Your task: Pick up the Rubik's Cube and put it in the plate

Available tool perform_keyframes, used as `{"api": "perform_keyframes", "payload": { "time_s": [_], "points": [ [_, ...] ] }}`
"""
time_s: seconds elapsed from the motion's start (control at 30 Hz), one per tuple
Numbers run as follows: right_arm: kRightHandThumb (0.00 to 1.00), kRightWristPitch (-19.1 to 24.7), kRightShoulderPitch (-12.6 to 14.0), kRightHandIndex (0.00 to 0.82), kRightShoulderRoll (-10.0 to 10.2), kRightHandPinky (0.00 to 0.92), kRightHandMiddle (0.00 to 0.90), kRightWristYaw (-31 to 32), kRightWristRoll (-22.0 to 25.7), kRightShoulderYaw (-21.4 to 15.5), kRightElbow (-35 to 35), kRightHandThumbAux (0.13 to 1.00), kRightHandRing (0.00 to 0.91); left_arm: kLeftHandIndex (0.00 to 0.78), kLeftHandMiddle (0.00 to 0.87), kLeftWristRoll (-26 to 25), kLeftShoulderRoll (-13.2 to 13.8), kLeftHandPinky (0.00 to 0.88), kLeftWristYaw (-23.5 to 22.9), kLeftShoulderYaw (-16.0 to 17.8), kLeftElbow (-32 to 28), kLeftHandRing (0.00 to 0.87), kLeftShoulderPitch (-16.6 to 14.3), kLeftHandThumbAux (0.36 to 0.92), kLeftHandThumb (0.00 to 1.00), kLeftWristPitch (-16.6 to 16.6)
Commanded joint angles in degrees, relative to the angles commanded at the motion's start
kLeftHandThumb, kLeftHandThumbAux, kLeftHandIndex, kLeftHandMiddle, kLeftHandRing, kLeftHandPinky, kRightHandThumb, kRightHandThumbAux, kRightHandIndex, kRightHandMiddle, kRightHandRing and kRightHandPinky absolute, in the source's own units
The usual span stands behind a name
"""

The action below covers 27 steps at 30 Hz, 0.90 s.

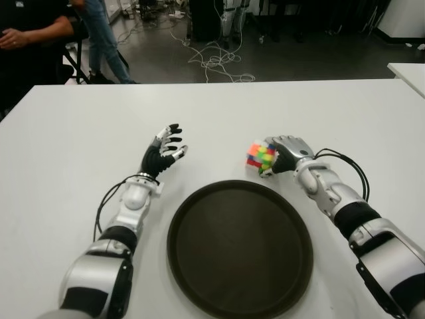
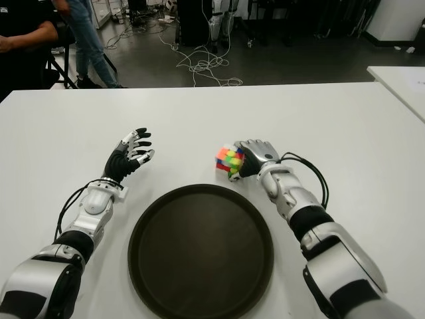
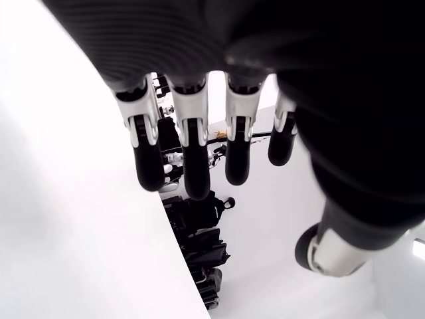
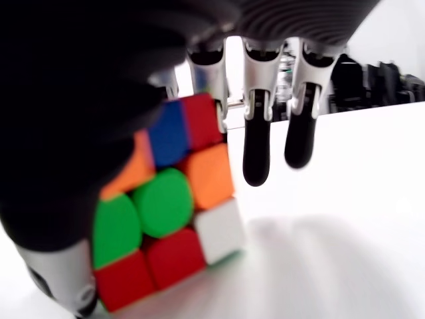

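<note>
The Rubik's Cube [image 1: 260, 157] stands on the white table [image 1: 80, 146] just beyond the far right rim of the dark round plate [image 1: 239, 252]. My right hand [image 1: 272, 161] is against the cube's right side. In the right wrist view the thumb [image 4: 60, 199] presses one side of the cube [image 4: 166, 219] and the index finger sits behind its top edge, while two other fingers [image 4: 255, 156] hang past it without touching. The cube's bottom touches the table. My left hand [image 1: 170, 147] is held up to the left of the plate, fingers spread and holding nothing.
A seated person [image 1: 26, 40] and another person's legs [image 1: 103, 40] are beyond the table's far left edge. Cables [image 1: 216, 60] lie on the floor behind. A second white table's corner [image 1: 408, 73] shows at the far right.
</note>
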Motion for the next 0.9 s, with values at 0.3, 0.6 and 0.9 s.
{"api": "perform_keyframes", "payload": {
  "time_s": [0.3,0.6,0.9],
  "points": [
    [0.684,-0.6,0.2,0.424,0.2,0.604,0.638,-2.5,0.4,-0.6,0.6,0.736,0.635,0.143,0.191,0.2,0.1,0.233,0.1,-0.2,0.0,0.209,0.0,0.677,0.113,0.6],
    [0.683,-1.4,0.1,0.424,0.4,0.59,0.626,-4.9,0.9,-0.8,1.4,0.737,0.622,0.143,0.188,0.5,0.3,0.219,0.3,-0.4,-0.1,0.202,0.0,0.647,0.103,0.7],
    [0.683,-0.9,0.0,0.424,0.6,0.57,0.614,-5.8,0.8,-0.8,1.7,0.737,0.608,0.147,0.197,0.9,0.3,0.221,1.1,-0.7,-0.3,0.209,0.1,0.699,0.097,-0.4]
  ]
}}
